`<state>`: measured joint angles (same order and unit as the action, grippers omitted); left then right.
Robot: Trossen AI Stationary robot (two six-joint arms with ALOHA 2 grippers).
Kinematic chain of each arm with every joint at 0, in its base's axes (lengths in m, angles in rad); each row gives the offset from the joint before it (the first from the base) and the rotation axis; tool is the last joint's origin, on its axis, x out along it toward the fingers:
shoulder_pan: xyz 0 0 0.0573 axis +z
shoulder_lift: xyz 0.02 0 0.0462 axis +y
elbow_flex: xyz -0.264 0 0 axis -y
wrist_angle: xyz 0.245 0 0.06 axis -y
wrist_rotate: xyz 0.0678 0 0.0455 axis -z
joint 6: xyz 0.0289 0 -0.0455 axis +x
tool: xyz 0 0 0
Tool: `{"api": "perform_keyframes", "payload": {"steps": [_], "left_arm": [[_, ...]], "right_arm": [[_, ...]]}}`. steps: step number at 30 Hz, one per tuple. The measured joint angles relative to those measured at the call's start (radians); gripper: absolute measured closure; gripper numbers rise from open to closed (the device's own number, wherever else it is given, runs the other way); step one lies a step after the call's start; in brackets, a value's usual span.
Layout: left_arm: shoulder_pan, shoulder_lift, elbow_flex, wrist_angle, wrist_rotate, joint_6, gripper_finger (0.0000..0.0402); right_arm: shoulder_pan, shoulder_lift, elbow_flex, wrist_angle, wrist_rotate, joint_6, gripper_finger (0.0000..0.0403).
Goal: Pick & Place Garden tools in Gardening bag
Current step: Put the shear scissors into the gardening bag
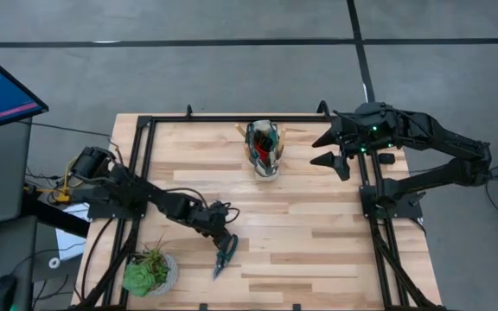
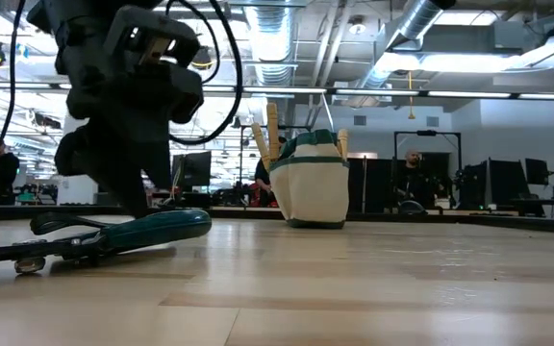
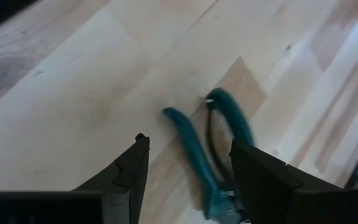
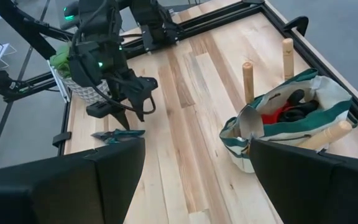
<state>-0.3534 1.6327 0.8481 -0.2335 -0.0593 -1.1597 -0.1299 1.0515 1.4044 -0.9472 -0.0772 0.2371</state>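
The pruning shears (image 3: pixel 209 149), with teal handles, lie flat on the table near its front left; they also show in the high view (image 1: pixel 220 267) and the low view (image 2: pixel 113 235). My left gripper (image 3: pixel 188 142) is open just above them, one finger on each side of the handles, apart from them as far as shows. The gardening bag (image 1: pixel 264 149), cream with green trim, stands upright at the far middle, with wooden handles (image 4: pixel 248 74) sticking up out of it and red and black items inside. My right gripper (image 1: pixel 321 149) is open and empty, held high to the right of the bag.
A green potted plant (image 1: pixel 150 272) stands at the front left corner, close to my left arm. A black frame rail (image 1: pixel 145 155) runs along the table's sides. Bare wood (image 1: pixel 318 242) lies between the shears and the bag. People show in the room behind.
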Motion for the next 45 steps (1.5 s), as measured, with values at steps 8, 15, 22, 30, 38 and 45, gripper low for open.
{"api": "perform_keyframes", "payload": {"steps": [8,15,22,30,38,45], "left_arm": [[-0.006,0.022,0.044,-0.029,-0.012,-0.006,0.0228],[-0.02,0.093,0.079,-0.033,0.003,-0.03,0.024],[-0.034,0.163,0.117,-0.041,0.012,-0.034,0.0243],[-0.037,0.208,0.124,-0.057,0.051,-0.077,0.0276],[-0.038,0.205,0.123,-0.065,0.04,-0.081,0.0392],[-0.039,0.104,0.109,-0.097,-0.236,-0.096,0.04]], "right_arm": [[0.0,0.0,0.0,-0.022,0.0,0.0,0.0122],[0.0,0.0,0.0,-0.053,0.0,0.0,0.0122],[0.0,0.0,0.0,-0.071,-0.002,-0.008,0.0122],[0.0,0.0,0.0,-0.074,-0.003,-0.011,0.0122],[0.0,0.0,0.0,-0.079,-0.003,-0.01,0.0122],[0.032,-0.03,0.0,-0.039,0.023,-0.012,0.0122]]}}
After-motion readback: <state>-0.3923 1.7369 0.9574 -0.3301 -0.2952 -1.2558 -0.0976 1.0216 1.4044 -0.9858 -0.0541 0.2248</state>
